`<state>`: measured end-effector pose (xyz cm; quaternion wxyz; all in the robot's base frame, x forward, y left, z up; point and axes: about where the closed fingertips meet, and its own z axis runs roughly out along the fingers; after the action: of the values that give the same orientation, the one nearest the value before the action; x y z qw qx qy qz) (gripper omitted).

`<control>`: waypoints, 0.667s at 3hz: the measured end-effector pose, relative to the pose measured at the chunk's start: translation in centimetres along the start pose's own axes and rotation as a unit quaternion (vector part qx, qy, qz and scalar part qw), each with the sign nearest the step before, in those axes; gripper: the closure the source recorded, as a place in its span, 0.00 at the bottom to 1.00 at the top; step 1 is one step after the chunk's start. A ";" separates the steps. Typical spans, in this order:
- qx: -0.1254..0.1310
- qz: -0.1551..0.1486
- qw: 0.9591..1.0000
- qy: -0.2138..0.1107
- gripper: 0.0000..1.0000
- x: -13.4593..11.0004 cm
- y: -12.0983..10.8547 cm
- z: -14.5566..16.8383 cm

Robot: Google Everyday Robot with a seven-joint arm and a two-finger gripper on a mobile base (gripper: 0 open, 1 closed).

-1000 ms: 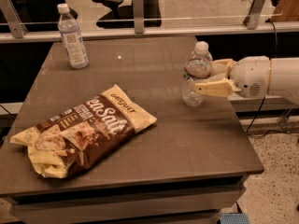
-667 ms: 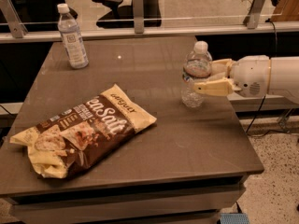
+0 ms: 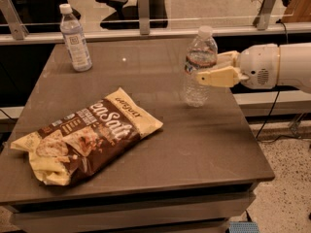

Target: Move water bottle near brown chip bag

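The water bottle [image 3: 198, 62] is clear and ridged, with a white cap and a dark label band. It stands upright over the right-middle of the table, its base at or just above the surface. My gripper [image 3: 206, 68] reaches in from the right and is shut on the water bottle's upper body, with cream fingers [image 3: 221, 76] on either side. The brown chip bag [image 3: 87, 136] with "Sea Salt" lettering lies flat at the front left, well apart from the bottle.
A slimmer bottle [image 3: 75, 39] with a tall white-and-blue label stands at the table's back left. The dark table [image 3: 204, 149] ends in a front edge and a right edge close to my arm. A glass rail with metal posts [image 3: 143, 6] runs behind it.
The water bottle's cap and my gripper sit higher in the view than before, as if raised slightly. The chip bag and the slimmer bottle have not moved.
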<state>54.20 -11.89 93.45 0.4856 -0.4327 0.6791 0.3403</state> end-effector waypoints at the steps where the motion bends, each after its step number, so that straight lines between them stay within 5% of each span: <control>1: -0.010 0.028 1.000 -0.001 1.00 -1.5 1.9 0.4; 2: -0.026 0.041 0.999 -0.004 1.00 -1.9 5.1 0.5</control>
<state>50.03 -8.97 95.28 0.4628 -0.4156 0.6849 0.3793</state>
